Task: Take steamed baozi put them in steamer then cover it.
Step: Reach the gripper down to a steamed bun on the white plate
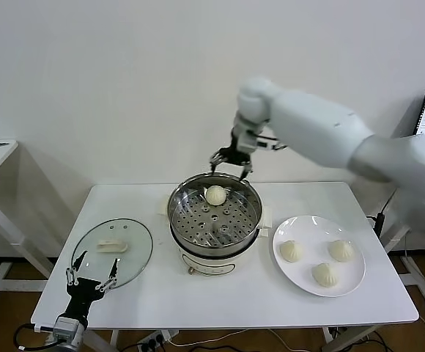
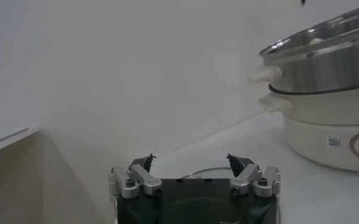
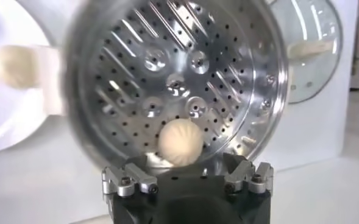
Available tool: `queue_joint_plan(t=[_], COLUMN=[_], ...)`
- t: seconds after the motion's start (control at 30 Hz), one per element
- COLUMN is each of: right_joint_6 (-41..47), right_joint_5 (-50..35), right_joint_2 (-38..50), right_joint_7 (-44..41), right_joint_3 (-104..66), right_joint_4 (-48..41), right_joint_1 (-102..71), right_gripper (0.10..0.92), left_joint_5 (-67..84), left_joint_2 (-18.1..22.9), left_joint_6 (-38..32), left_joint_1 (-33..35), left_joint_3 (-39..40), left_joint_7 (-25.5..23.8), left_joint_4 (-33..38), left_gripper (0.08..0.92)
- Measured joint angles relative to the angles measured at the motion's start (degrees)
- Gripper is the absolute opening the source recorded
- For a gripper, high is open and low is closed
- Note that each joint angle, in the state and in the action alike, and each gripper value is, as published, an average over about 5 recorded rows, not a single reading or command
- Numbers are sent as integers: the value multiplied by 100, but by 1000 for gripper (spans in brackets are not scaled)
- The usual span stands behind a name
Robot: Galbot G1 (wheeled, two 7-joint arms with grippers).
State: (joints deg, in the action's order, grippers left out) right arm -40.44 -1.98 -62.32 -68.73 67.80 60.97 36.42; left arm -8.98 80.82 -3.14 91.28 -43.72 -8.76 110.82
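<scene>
pleated dough baozi on perforated steel steamer

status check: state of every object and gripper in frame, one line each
steamer: uncovered, one bun on its perforated tray
baozi in steamer: released, resting at the tray's far edge
three baozi: on the white plate, not yet moved
cover: off the pot, flat on the table left of it
right gripper: open, empty, above the steamer's far rim
left gripper: open, empty, idle by the cover's near edge
</scene>
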Motion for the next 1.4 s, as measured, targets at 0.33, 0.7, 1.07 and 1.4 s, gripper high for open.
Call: queue_joint_plan(t=[0.33, 0.7, 1.07, 1.4], right_joint_6=[2898, 4592, 5104, 5249], right_joint_5=[-861, -793, -458, -85], right_joint_2=[1554, 2190, 2200, 2035], right_joint_7=[-203, -136, 115, 374], right_joint_3=[168, -426, -1136, -1581], right_joint_4=[1005, 1247, 1015, 736], right_joint_1=[-235, -1437, -2614, -3261], right_gripper=[823, 823, 823, 823], left_joint_5=[-35, -55, -66, -90], left_joint_2=[17, 9, 23, 38], left_joint_6=[-11, -20, -13, -21], left_joint_1=[23, 57, 52, 52], left_joint_3=[58, 61, 79, 95], left_joint_7=[7, 12, 18, 21], left_joint_4=[42, 32, 6, -7], left_gripper=[823, 823, 823, 823])
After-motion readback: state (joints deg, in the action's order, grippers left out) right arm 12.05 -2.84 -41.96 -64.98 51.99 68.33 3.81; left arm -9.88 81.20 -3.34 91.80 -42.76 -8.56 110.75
